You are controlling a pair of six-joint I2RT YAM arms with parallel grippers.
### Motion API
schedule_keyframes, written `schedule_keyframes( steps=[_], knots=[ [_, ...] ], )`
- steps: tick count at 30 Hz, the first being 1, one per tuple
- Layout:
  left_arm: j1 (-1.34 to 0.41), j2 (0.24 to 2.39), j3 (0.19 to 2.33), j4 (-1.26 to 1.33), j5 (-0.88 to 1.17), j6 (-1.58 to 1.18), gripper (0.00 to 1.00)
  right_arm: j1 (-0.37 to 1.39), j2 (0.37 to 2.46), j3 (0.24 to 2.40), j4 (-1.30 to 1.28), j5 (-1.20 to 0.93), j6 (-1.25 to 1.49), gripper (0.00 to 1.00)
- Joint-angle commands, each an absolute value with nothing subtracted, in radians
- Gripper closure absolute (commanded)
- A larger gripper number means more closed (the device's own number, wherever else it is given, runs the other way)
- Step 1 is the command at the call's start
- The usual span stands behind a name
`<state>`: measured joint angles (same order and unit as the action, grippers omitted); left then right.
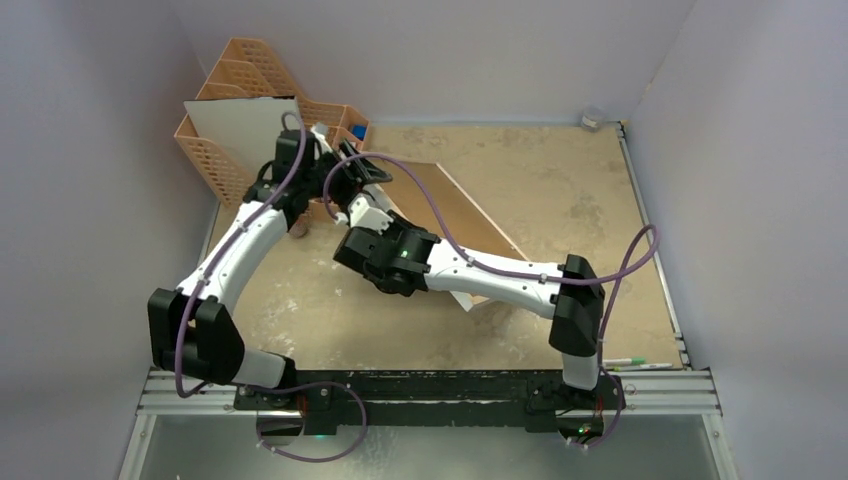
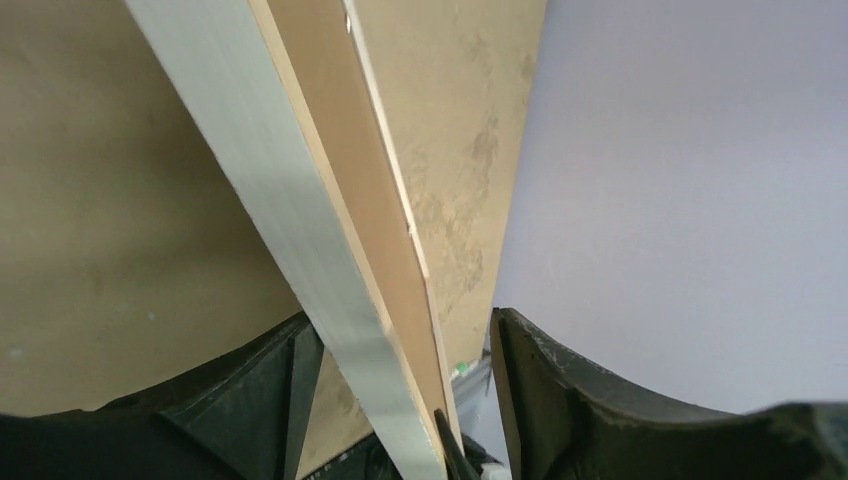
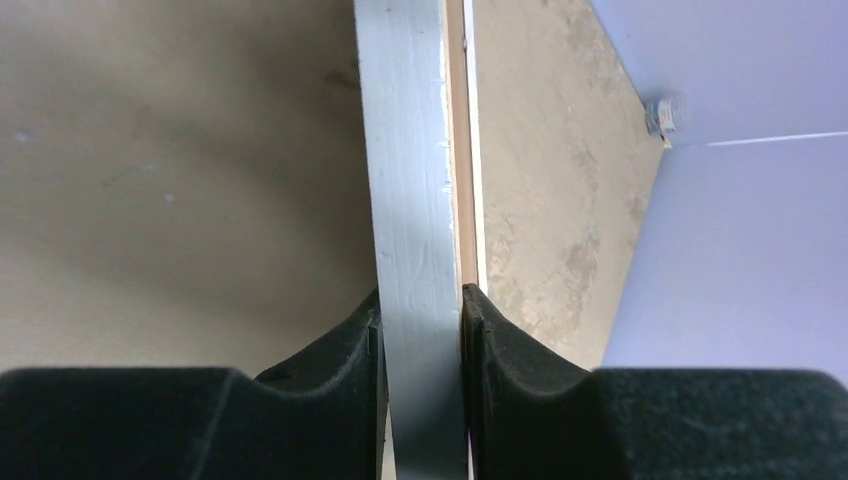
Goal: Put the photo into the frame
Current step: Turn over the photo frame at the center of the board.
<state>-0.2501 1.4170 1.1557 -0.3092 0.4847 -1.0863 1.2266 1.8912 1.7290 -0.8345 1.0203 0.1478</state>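
The frame stands tilted on its edge left of the table's middle, its brown back face up. My right gripper is shut on the frame's left long side; in the right wrist view both pads press its white edge. My left gripper is open and straddles the same edge, with a gap on each side in the left wrist view. A plain white sheet, seemingly the photo's reverse, leans in the organiser; no printed face shows.
The peach lattice file organiser stands at the back left against the wall, just behind both grippers. A small jar sits in the far right corner. Pens lie at the near right edge. Walls close in on three sides.
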Motion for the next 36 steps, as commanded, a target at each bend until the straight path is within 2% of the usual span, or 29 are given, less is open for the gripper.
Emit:
schedule_keyframes(
  steps=[1, 5, 12, 19, 26, 31, 36],
  knots=[
    [-0.176, 1.380, 1.394, -0.525, 0.343, -0.843, 0.36, 1.196, 1.783, 1.848, -0.742, 0.947, 0.123, 0.91],
    [-0.112, 1.377, 1.559, -0.669, 0.192, -0.726, 0.33, 1.146, 1.744, 1.890, -0.675, 0.835, 0.069, 0.92],
    [-0.049, 1.359, 1.700, -0.750, 0.044, -0.649, 0.30, 1.068, 1.738, 2.035, -0.699, 0.726, 0.050, 0.92],
    [-0.045, 1.319, 1.632, -0.700, 0.047, -0.649, 0.29, 0.965, 1.701, 2.081, -0.676, 0.529, 0.082, 0.93],
    [-0.044, 1.313, 1.524, -0.642, 0.143, -0.686, 0.29, 0.773, 1.589, 1.952, -0.546, 0.206, 0.172, 0.93],
    [-0.045, 1.315, 1.456, -0.610, 0.198, -0.705, 0.29, 0.639, 1.534, 1.840, -0.455, 0.061, 0.243, 0.93],
    [-0.044, 1.309, 1.381, -0.586, 0.244, -0.717, 0.29, 0.481, 1.470, 1.640, -0.321, -0.072, 0.343, 0.93]
  ],
)
